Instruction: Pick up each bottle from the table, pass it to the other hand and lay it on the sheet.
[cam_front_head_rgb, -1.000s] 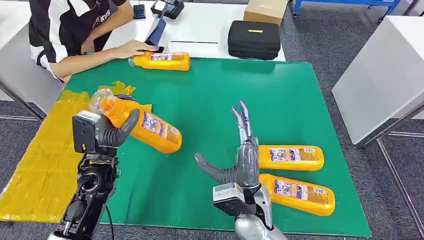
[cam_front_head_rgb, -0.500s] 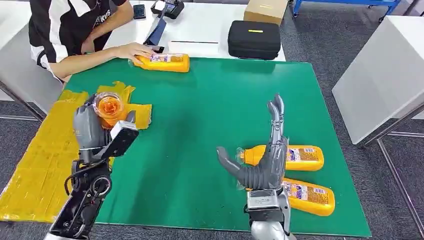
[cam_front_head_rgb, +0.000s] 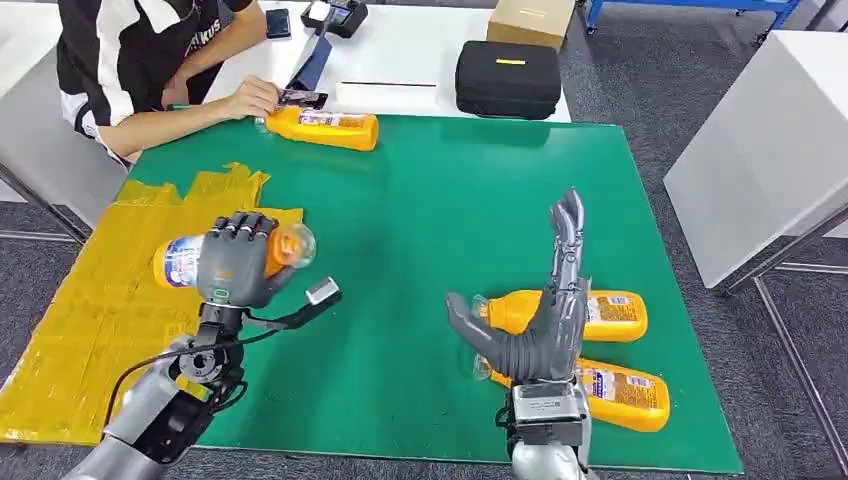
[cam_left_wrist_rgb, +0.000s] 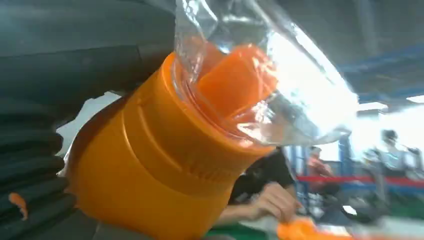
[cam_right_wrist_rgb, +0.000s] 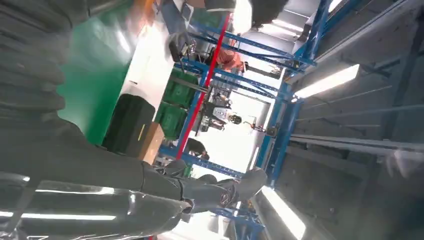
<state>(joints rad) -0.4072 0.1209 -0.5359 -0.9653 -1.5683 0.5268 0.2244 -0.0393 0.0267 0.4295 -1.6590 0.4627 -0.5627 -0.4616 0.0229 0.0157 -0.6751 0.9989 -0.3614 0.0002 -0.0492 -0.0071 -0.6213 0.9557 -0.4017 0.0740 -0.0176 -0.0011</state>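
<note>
My left hand (cam_front_head_rgb: 236, 266) grips an orange bottle (cam_front_head_rgb: 180, 260) held level above the edge of the yellow sheet (cam_front_head_rgb: 90, 310), its clear-capped neck (cam_front_head_rgb: 292, 243) pointing right. Seen from the left wrist, the bottle (cam_left_wrist_rgb: 150, 165) and its clear cap (cam_left_wrist_rgb: 270, 95) are close up. My right hand (cam_front_head_rgb: 545, 320) is open, fingers straight up, thumb out to the left, just in front of two orange bottles (cam_front_head_rgb: 605, 313) (cam_front_head_rgb: 615, 392) lying on the green mat (cam_front_head_rgb: 430, 220). A fourth orange bottle (cam_front_head_rgb: 322, 127) lies at the mat's far edge, beside a person's hand (cam_front_head_rgb: 250, 97).
A person (cam_front_head_rgb: 140, 50) sits at the far left corner, holding a phone (cam_front_head_rgb: 303, 98). A black case (cam_front_head_rgb: 508, 78) and a cardboard box (cam_front_head_rgb: 532, 20) stand on the white table behind the mat. A white table (cam_front_head_rgb: 770, 140) stands to the right.
My left hand has turned over with the bottle, swinging it from cap-up to lying level over the sheet's edge. My right hand has drawn back to the two bottles and stays open.
</note>
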